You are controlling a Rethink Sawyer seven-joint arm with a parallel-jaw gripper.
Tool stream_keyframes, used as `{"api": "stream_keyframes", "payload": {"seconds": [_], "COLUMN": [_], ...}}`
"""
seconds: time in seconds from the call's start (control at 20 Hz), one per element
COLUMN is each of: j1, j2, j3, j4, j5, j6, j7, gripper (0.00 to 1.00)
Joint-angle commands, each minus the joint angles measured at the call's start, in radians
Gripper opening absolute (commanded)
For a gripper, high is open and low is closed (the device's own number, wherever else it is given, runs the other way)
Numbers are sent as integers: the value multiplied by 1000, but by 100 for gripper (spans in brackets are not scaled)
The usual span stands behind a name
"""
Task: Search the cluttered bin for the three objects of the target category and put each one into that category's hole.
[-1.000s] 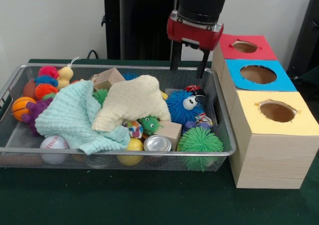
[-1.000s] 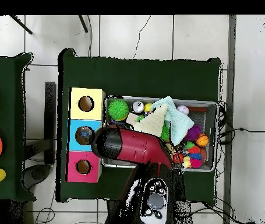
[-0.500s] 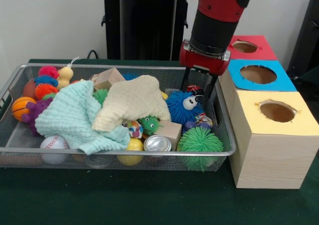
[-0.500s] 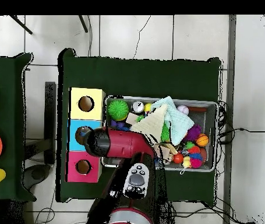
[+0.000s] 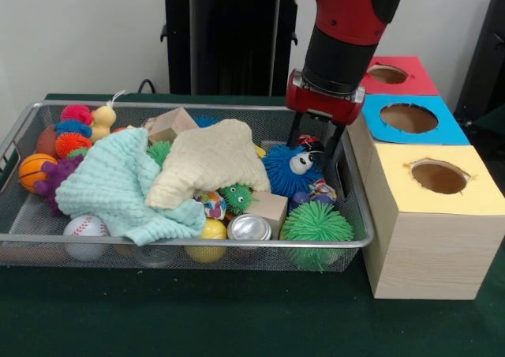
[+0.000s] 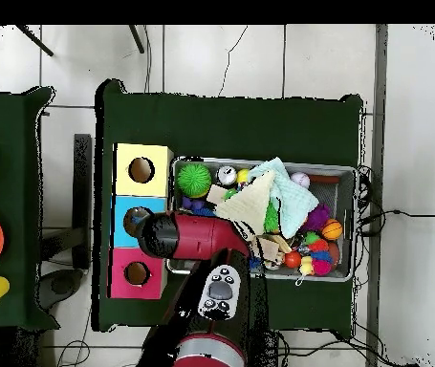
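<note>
My gripper (image 5: 315, 146) hangs open inside the right end of the wire bin (image 5: 181, 243). Its two black fingers (image 5: 297, 133) straddle a small red and black toy (image 5: 308, 143), just above a blue spiky ball with a googly eye (image 5: 284, 170); I cannot tell if they touch it. A green spiky ball (image 5: 316, 224) lies at the front right corner. Right of the bin stand the red box (image 5: 390, 74), blue box (image 5: 410, 118) and yellow box (image 5: 438, 175), each with a hole on top. In the overhead view the arm (image 6: 197, 239) hides the gripper.
A teal cloth (image 5: 118, 185) and a cream cloth (image 5: 209, 161) cover the bin's middle. Around them lie a can (image 5: 249, 228), a baseball (image 5: 85, 227), a basketball (image 5: 35, 170), wooden blocks (image 5: 172, 123), a yellow duck (image 5: 102, 120) and several small spiky balls.
The gripper came down from above the bin's back rim into its right end and shifted toward the boxes, now a little lower around the red and black toy.
</note>
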Motion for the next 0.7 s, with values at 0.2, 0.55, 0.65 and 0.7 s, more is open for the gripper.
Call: {"api": "stream_keyframes", "payload": {"seconds": [0.2,0.55,0.65,0.7], "j1": [-88,-201,-226,-234], "j2": [2,-38,-37,-37], "j3": [110,141,145,144], "j4": [79,150,149,147], "j5": [5,-46,-60,-66], "j6": [-95,-130,-137,-141], "j7": [127,57,43,38], "gripper": [100,100,100,100]}}
